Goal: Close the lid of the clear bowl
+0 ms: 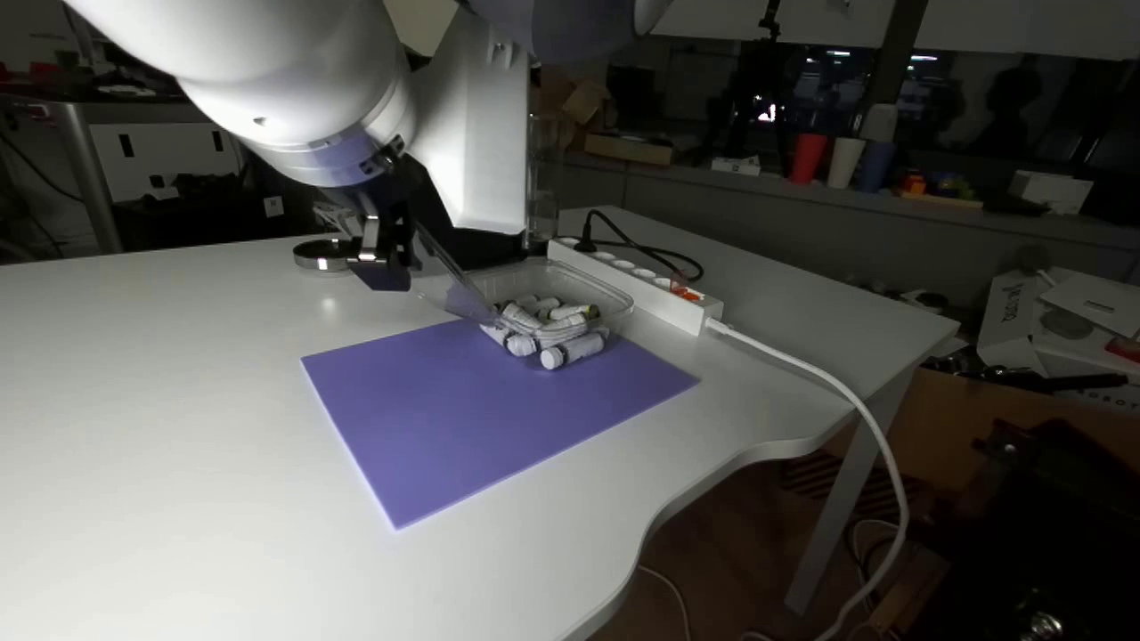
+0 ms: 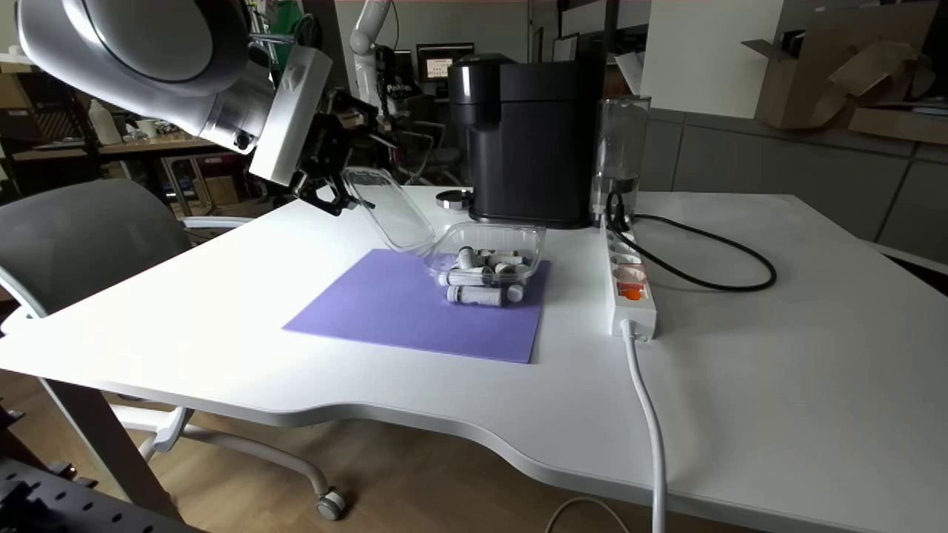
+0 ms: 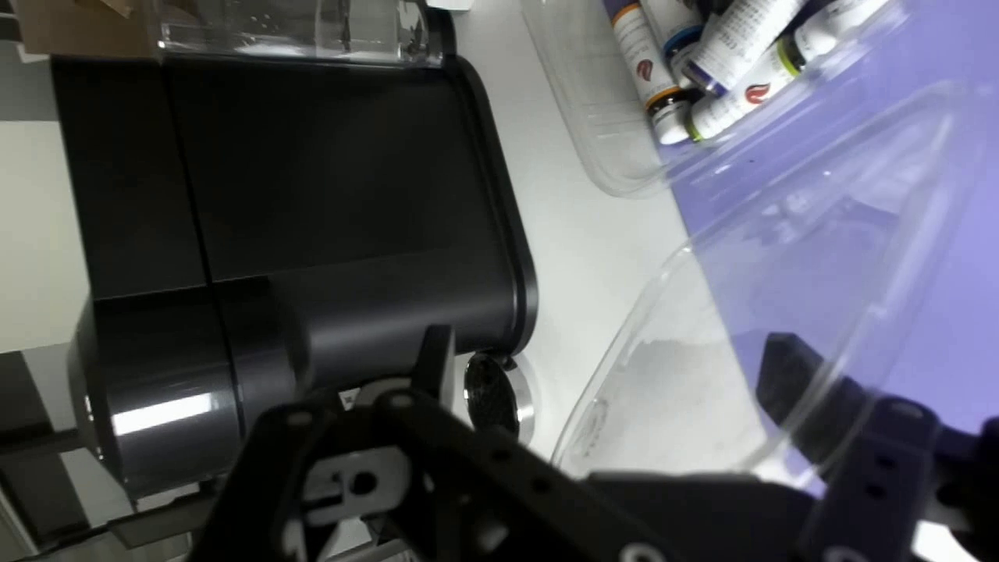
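The clear bowl [image 1: 617, 301] stands at the back of the purple mat with several small white-labelled bottles inside; it also shows in an exterior view [image 2: 515, 235] and the wrist view [image 3: 597, 129]. The transparent lid [image 2: 392, 212] slants up from the bowl's side, with its lower edge at the bowl's rim and its raised end near my gripper [image 2: 357, 176]. The lid also shows faintly in an exterior view [image 1: 468, 298]. In the wrist view, my gripper [image 3: 609, 355] has its fingers wide apart, with the lid [image 3: 687, 367] between them; one finger is seen through the lid.
A purple mat [image 1: 481, 418] lies under the bowl. A black coffee machine [image 2: 529, 148] with a clear tank [image 2: 621, 152] stands behind. A round metal piece [image 2: 453, 198] sits beside it. A white power strip [image 1: 646, 289] with cables lies beside the bowl.
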Robot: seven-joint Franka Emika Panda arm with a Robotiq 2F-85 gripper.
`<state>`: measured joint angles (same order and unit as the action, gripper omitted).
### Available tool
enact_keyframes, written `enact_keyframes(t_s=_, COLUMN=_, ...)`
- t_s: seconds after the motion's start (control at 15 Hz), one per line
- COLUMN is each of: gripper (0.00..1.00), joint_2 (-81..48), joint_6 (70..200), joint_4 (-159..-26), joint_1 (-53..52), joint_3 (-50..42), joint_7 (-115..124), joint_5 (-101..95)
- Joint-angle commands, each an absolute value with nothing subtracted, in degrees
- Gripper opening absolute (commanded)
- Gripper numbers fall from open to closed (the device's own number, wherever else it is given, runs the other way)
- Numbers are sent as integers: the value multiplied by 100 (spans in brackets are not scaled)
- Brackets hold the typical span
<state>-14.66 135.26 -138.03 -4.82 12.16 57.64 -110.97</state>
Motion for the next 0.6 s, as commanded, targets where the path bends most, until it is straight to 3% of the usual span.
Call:
enact_keyframes(t_s=0.0, gripper=100, joint_2=-1117, joint_6=13088, joint_4=-13995, joint_1=-589, joint_3=1204, joint_7=6067, joint_5=-10996)
enact_keyframes(t_s=0.53, gripper=100, joint_2=-830, joint_6=12768, joint_4=-14177, joint_1=-482, joint_3=1013, joint_7=6178, joint_5=-10513)
